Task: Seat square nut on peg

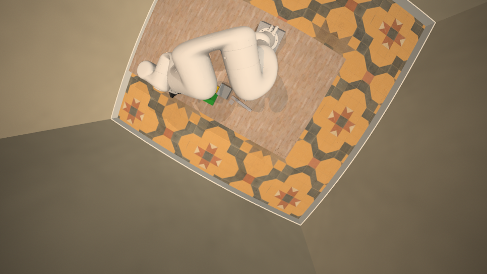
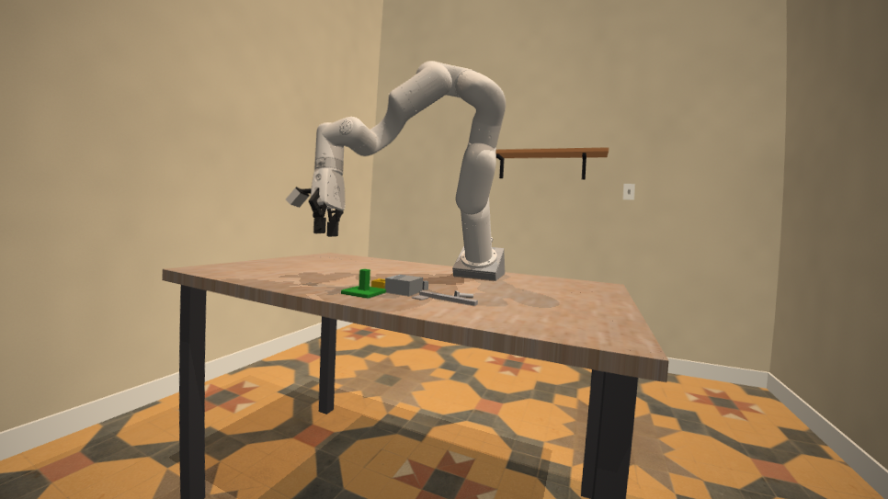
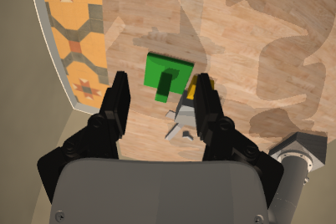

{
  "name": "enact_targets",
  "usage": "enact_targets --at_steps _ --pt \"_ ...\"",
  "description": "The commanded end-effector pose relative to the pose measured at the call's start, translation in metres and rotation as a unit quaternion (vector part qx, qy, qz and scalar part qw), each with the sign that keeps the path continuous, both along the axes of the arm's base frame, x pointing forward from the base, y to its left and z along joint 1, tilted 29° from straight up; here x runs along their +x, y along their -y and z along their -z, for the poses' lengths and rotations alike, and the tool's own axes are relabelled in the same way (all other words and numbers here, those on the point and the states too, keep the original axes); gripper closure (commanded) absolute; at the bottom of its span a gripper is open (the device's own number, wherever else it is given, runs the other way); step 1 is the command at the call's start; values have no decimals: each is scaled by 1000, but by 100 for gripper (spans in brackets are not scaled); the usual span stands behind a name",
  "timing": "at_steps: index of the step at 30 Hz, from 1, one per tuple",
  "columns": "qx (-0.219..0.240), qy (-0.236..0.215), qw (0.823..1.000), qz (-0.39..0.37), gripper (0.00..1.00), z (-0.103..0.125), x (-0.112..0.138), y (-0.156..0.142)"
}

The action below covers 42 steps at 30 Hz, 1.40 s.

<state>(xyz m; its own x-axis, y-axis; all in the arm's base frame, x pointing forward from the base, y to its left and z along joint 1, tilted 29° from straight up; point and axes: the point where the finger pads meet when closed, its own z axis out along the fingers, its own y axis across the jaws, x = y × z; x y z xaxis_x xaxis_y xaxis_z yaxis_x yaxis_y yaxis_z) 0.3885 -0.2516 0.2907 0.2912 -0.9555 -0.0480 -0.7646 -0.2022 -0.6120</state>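
My gripper [image 2: 325, 225] hangs open and empty high above the table's left part; in the wrist view [image 3: 161, 97] its fingers frame the parts far below. A green base plate [image 2: 361, 290] with an upright green peg [image 2: 364, 277] lies on the table; it also shows in the wrist view [image 3: 167, 73]. Beside it are a small yellow piece [image 2: 378, 282], seemingly the nut, and a grey block [image 2: 404, 284]. A flat grey piece with a long handle [image 2: 448, 297] lies right of the block. In the overhead view the arm hides most of the gripper.
The robot's base [image 2: 479, 265] stands on the table's far side. The table edge [image 3: 106, 69] and the patterned floor lie just left of the parts in the wrist view. A wall shelf [image 2: 552, 153] hangs behind the arm.
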Motion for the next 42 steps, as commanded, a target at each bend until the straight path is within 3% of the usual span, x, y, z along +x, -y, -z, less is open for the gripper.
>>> enact_targets --at_steps 1,9,42 --pt "-18 -41 998 54 40 23 -15 -60" --pt "-26 -70 993 87 40 63 -48 -132" --pt "-28 -77 992 95 40 72 -49 -132"
